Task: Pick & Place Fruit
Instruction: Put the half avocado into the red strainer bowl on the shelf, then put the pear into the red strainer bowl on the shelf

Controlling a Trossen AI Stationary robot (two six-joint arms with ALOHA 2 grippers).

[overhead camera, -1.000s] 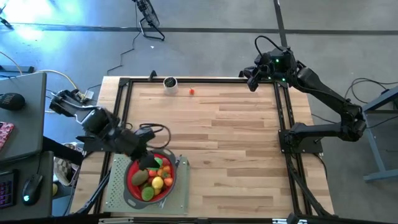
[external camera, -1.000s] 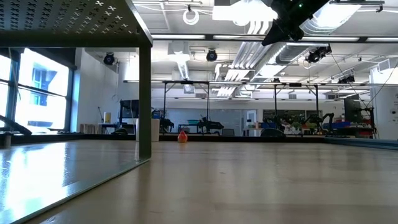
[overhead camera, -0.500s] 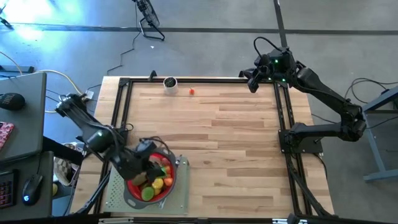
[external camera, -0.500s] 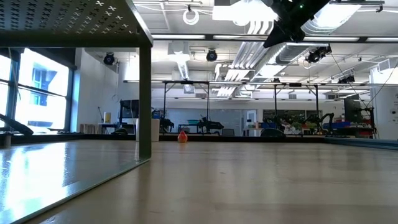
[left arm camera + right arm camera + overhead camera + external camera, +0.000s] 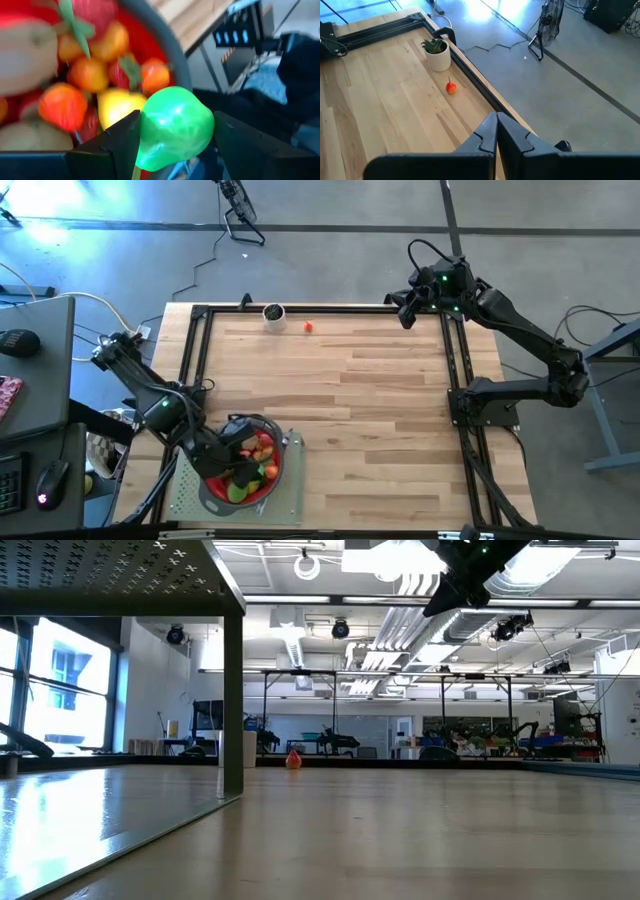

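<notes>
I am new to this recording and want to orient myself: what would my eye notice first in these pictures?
First, the red strainer heaped with toy fruit at the table's near left corner, where the left gripper holds a glossy green pear between its fingers. Next, a lone small red fruit beside a little potted plant at the far edge. The right gripper waits shut, raised over the far right corner.
</notes>
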